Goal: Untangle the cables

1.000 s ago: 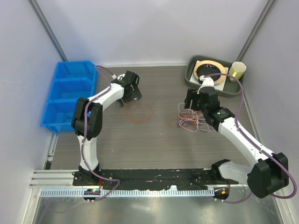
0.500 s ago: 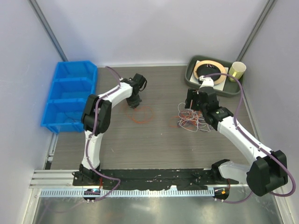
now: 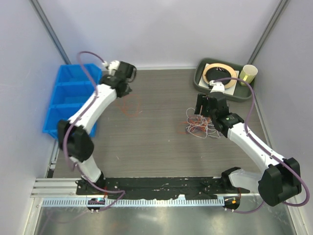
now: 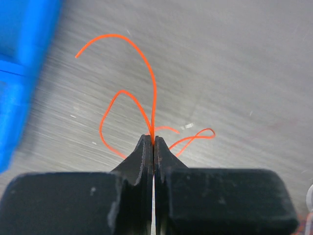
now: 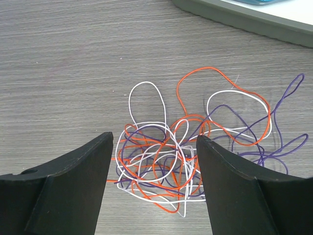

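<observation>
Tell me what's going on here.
Thin wires are being untangled. The left gripper is shut on one orange wire near the blue bin, away from the rest. The right gripper hovers, jaws open, over the tangle of orange, white and purple wires.

White arm links (image 3: pixel 247 139), black joints (image 3: pixel 73 142), mauve hoses (image 3: pixel 89 52), black wedge-shaped end effector fingers (image 5: pixel 73 181).
</observation>
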Robot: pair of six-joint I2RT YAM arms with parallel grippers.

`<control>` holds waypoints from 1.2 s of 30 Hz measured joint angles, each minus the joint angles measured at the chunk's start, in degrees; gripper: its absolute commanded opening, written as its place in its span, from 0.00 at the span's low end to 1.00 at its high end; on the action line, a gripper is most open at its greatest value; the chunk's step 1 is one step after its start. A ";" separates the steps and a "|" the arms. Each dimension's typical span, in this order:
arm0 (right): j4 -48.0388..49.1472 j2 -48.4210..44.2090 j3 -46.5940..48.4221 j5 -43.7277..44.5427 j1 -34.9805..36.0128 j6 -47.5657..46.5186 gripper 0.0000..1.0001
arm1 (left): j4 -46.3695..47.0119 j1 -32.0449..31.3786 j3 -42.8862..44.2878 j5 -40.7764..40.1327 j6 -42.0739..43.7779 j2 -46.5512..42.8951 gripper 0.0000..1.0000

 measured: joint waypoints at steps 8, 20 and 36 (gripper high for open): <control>0.07 0.02 -0.50 -0.46 0.00 0.09 0.75 | 0.46 17.57 -4.94 -7.10 1.16 -22.38 0.00; 0.07 0.09 -0.52 -1.31 0.00 0.22 0.74 | -3.26 36.26 -10.05 -10.82 0.76 -24.85 0.00; 0.02 2.08 -0.50 -1.46 0.00 0.20 0.74 | 12.39 37.53 -29.55 -0.59 10.03 -23.17 0.46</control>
